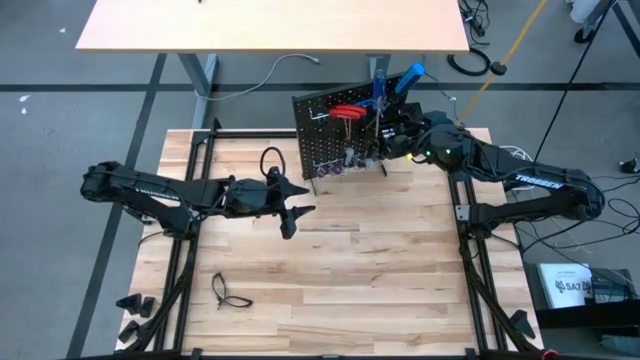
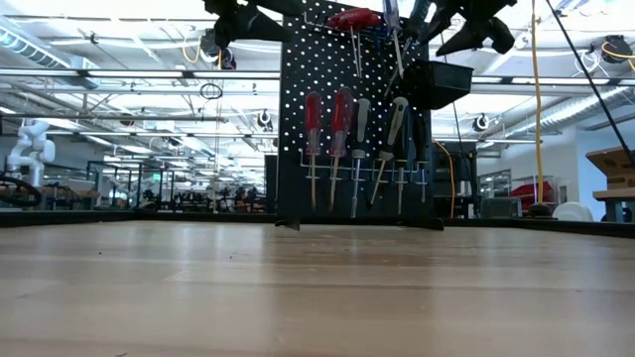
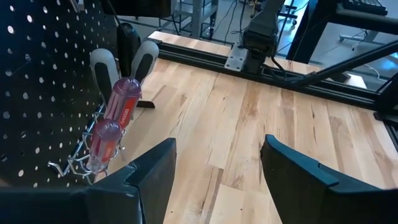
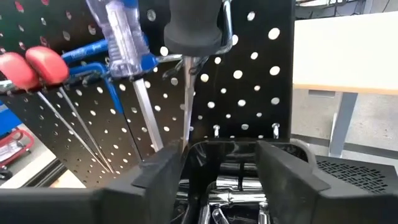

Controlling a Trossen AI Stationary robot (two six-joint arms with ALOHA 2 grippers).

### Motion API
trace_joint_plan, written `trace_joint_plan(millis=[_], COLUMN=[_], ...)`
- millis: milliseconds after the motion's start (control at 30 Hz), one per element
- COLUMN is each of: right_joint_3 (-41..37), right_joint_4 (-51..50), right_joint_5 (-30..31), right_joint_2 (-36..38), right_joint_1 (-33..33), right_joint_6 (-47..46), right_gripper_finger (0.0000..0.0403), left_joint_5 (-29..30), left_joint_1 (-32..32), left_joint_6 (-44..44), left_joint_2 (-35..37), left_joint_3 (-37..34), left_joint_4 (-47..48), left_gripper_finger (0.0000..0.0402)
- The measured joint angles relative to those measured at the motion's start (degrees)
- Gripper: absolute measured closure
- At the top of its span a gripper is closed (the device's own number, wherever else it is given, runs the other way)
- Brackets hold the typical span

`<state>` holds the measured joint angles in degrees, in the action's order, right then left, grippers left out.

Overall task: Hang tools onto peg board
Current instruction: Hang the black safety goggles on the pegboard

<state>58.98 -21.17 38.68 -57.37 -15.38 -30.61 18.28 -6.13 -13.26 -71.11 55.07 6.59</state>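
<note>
A tan desk stands on grey floor beyond the table; ceiling lights glow over the lab.

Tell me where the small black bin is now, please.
In the low view, the black bin hangs on the upper right of the peg board, above the row of screwdrivers; the right gripper faces it.

— Where does the peg board stand?
— Upright at the bench's far edge, black and perforated.
— And the tools?
— Red-handled screwdrivers and grey-handled ones hang shaft-down along the silver hook rail; a clear blue-tipped screwdriver hangs higher, above the small black bin.
</note>
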Motion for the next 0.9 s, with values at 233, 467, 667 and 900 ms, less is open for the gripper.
trace_joint_plan(millis=[233,467,667,900], right_joint_3=[0.00,0.02,0.02,0.02], right_joint_4=[-0.04,-0.02,0.01,0.18], right_joint_5=[-0.03,-4.66,-17.34,-25.64], right_joint_2=[1.58,5.54,6.98,5.69], right_joint_1=[-0.07,0.13,0.90,6.65], right_joint_6=[0.15,1.31,1.30,-1.50], right_gripper_finger=[0.0174,0.0180,0.0183,0.0183], left_joint_5=[0.00,-6.40,-13.19,-20.91], left_joint_1=[0.00,-0.02,-0.80,-7.11], left_joint_6=[0.04,0.04,0.00,-2.17], left_joint_2=[0.00,0.00,0.00,0.00], left_joint_3=[0.00,0.00,0.00,0.00], left_joint_4=[0.22,6.90,16.46,27.75], left_gripper_finger=[0.0166,0.0166,0.0166,0.0166])
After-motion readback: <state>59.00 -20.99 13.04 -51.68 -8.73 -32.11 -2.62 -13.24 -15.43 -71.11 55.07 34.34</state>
